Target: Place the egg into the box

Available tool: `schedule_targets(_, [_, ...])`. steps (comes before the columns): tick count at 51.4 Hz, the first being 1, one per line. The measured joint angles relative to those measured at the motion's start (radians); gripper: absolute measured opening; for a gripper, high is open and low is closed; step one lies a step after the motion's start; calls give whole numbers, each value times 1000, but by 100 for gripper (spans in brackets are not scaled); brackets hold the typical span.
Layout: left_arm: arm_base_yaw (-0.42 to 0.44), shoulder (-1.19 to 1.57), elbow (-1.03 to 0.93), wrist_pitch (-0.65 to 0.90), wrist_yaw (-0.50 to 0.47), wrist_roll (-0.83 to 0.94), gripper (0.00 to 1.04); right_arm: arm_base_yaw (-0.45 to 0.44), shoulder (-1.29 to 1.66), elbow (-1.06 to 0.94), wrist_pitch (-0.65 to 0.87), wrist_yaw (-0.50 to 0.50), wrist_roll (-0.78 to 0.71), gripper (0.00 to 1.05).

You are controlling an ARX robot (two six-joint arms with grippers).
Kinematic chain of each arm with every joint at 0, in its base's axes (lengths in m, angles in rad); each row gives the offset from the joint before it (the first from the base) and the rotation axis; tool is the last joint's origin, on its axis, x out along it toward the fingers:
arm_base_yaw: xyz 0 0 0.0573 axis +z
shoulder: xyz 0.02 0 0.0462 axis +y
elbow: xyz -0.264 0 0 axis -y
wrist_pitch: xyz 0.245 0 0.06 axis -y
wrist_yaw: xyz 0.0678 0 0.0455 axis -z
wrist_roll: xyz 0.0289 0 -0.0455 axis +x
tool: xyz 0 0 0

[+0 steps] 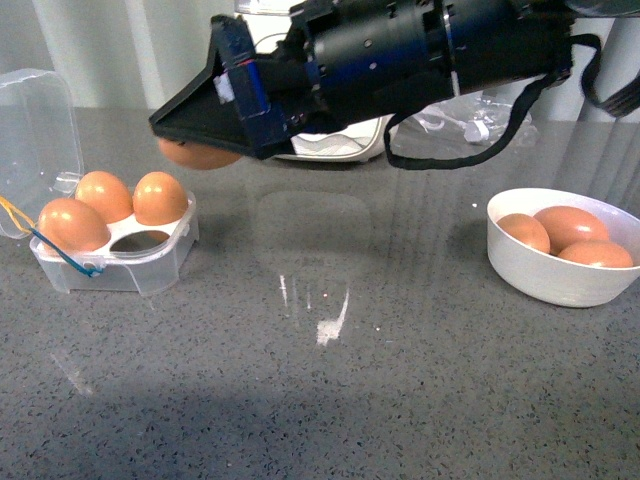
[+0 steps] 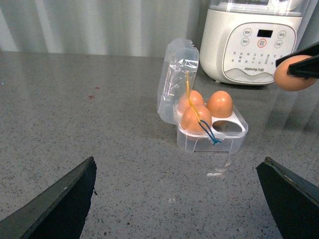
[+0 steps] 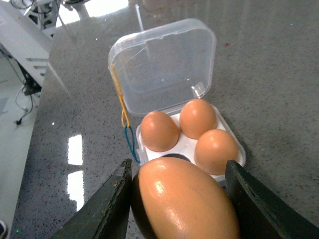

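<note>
Your right gripper (image 3: 178,172) pinches a smooth orange-brown egg (image 1: 198,154) in the air, just right of the open clear plastic four-slot box (image 1: 120,268) at left, which holds three eggs; its near-right slot awaits this one.

I am working in what is looking like a kitchen: a grey speckled stone worktop (image 1: 400,400) is carrying a white button-panelled cooking appliance (image 2: 254,45) and a white bowl (image 1: 560,285) of eggs (image 1: 570,225), with pale curtains (image 2: 99,25) hanging behind.
</note>
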Motion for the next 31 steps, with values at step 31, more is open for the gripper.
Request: schedule_targets(31, [0, 0, 0, 0, 0, 0, 98, 53, 200, 434, -647, 114, -479, 49])
